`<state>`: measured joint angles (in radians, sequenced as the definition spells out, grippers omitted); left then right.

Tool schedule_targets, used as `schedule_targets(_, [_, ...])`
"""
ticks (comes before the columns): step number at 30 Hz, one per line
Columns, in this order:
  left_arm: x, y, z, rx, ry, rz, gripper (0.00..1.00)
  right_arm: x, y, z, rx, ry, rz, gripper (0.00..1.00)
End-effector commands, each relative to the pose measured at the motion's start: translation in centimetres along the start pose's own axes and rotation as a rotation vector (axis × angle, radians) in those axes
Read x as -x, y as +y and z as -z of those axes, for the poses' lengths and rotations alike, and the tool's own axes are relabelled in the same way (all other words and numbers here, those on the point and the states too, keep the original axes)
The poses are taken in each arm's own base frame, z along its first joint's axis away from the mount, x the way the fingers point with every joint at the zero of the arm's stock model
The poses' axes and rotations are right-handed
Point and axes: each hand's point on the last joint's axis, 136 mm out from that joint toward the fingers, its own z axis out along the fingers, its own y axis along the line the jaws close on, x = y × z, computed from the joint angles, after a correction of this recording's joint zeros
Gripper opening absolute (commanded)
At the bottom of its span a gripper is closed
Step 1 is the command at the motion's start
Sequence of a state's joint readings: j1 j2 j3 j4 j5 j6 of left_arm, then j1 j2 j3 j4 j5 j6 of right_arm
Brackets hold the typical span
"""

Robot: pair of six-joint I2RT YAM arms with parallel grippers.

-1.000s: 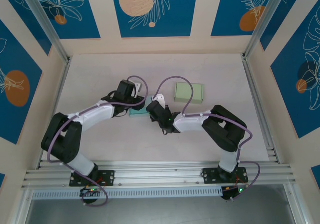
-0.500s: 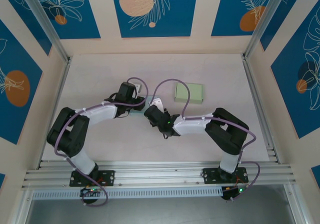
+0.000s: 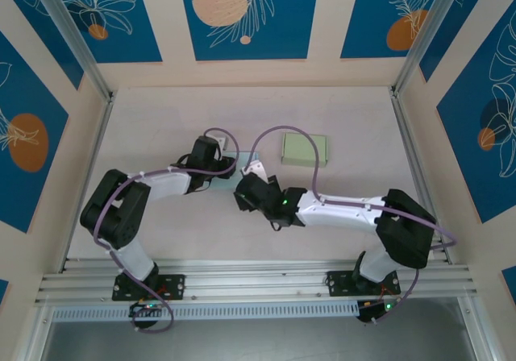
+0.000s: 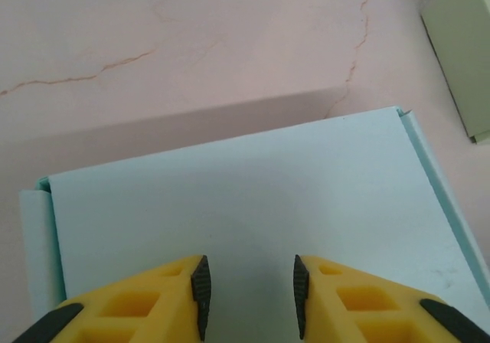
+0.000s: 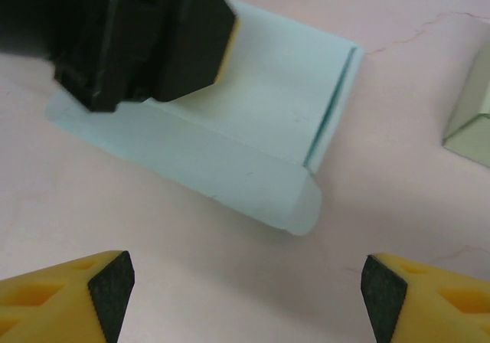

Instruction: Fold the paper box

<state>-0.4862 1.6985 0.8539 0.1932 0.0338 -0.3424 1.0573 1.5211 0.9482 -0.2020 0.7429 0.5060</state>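
Note:
The light blue paper box (image 4: 230, 205) lies flat on the table with its lid down. One rounded flap (image 5: 302, 205) sticks out at its near corner. My left gripper (image 4: 249, 297) hovers low over the lid, its jaws a little apart with nothing between them. In the right wrist view its dark body (image 5: 130, 29) covers the box's far left part. My right gripper (image 5: 246, 297) stands wide open just short of the box's near edge, over bare table. In the top view the two grippers, left (image 3: 222, 168) and right (image 3: 244, 189), meet at mid-table and cover most of the box.
A pale green folded box (image 3: 305, 148) sits behind and to the right of the blue one, also at the edge of both wrist views (image 4: 467, 52) (image 5: 471, 121). Aluminium rails (image 3: 415, 151) border the pink tabletop.
My right gripper has opened wide and drawn back from the blue box, its arm stretching out lower and to the right. The left gripper stays over the lid, shifted slightly.

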Motion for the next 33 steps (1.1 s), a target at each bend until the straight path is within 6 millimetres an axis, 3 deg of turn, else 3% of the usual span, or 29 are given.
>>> schedule_targets(1, [-1.3,0.5,0.7,-0.003,0.045,0.033,0.42,0.4,-1.5,0.3,0.024,0.061,-0.122,0.8])
schedule_targets(7, [3.8,-1.7,5.1,-0.054,-0.068,-0.002,0.57,1.5,-2.2,-0.7,0.139,0.121,-0.269,0.79])
schedule_targets(10, [5.2,-1.4,7.2,-0.015,-0.099,-0.035,0.63,2.1,-2.5,-1.0,0.208,0.135,-0.34,0.79])
schedule_targets(14, [4.3,2.2,8.0,0.122,-0.071,-0.033,0.63,2.3,-3.2,-1.6,0.246,0.159,-0.417,0.8])
schedule_targets(21, [0.7,6.2,5.7,0.086,0.028,0.113,0.52,2.2,-3.5,-2.8,0.316,0.198,-0.467,0.83])
schedule_targets(27, [0.5,6.7,3.4,0.011,0.084,0.152,0.46,1.9,-2.7,-3.6,0.22,0.145,-0.175,0.79])
schedule_targets(33, [0.6,6.6,1.6,-0.037,0.138,0.172,0.42,1.5,0.3,-4.3,0.032,0.04,0.332,0.79])
